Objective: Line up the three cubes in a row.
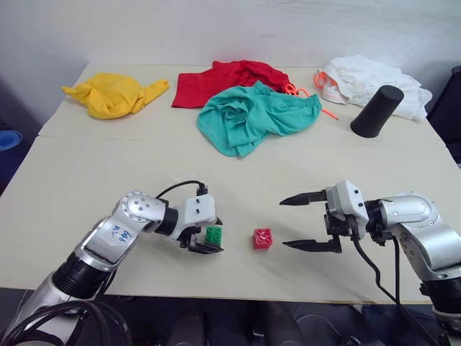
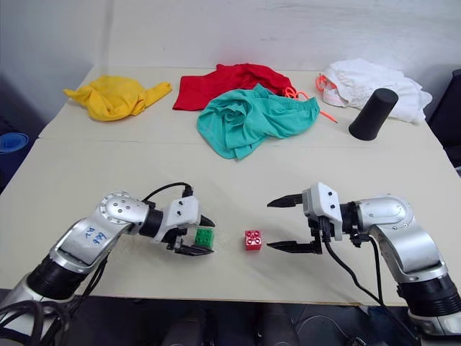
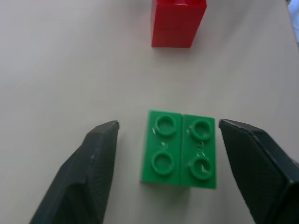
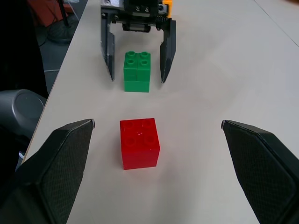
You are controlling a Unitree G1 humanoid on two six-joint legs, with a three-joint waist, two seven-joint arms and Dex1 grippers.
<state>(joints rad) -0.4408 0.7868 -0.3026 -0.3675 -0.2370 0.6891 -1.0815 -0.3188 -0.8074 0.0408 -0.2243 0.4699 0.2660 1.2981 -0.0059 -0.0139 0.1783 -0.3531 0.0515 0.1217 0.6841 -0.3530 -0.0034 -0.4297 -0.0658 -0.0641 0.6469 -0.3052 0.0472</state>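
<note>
Sitting close to the table's [image 1: 86, 216] near edge, the green cube [image 1: 214, 234] is flanked by the parted fingers of the left gripper [image 1: 205, 238], a gap showing on each side, so it is judged released, not held. Just beside it toward the right-hand edge, the red cube [image 1: 262, 238] stands studs up, facing the wide-spread right gripper [image 1: 306, 222], which is the nearer arm to it. Both cubes are small, glossy bricks with four studs on top. An orange-yellow cube is partly visible behind the left gripper. Toward the far edge, cloths [image 1: 252, 115] are heaped.
</note>
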